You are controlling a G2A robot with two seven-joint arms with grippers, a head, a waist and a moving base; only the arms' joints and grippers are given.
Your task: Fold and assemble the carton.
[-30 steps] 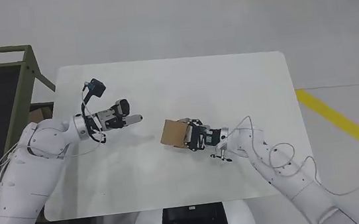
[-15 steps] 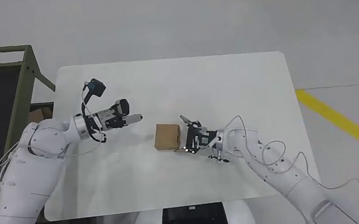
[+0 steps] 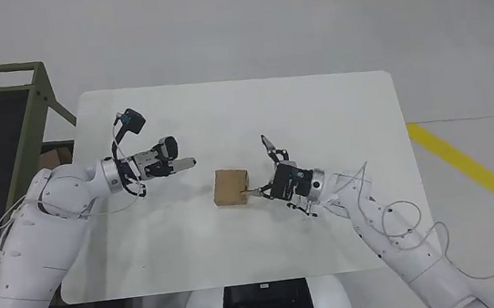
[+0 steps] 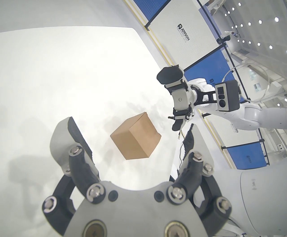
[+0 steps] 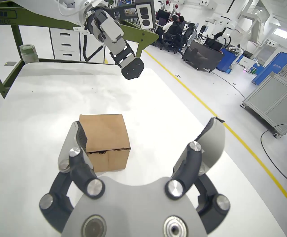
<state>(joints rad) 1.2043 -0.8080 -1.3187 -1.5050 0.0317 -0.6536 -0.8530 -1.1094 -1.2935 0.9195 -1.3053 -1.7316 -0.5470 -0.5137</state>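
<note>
the carton (image 3: 231,187) sits folded into a closed cube, seemingly finished, just ahead of the wide-open, empty right tool (image 3: 258,166); left tool (image 3: 189,164) also open, empty.

The top camera looked down on the table (image 3: 315,109); both wrist cameras faced the carton (image 4: 136,139) (from opposite sides).
</note>
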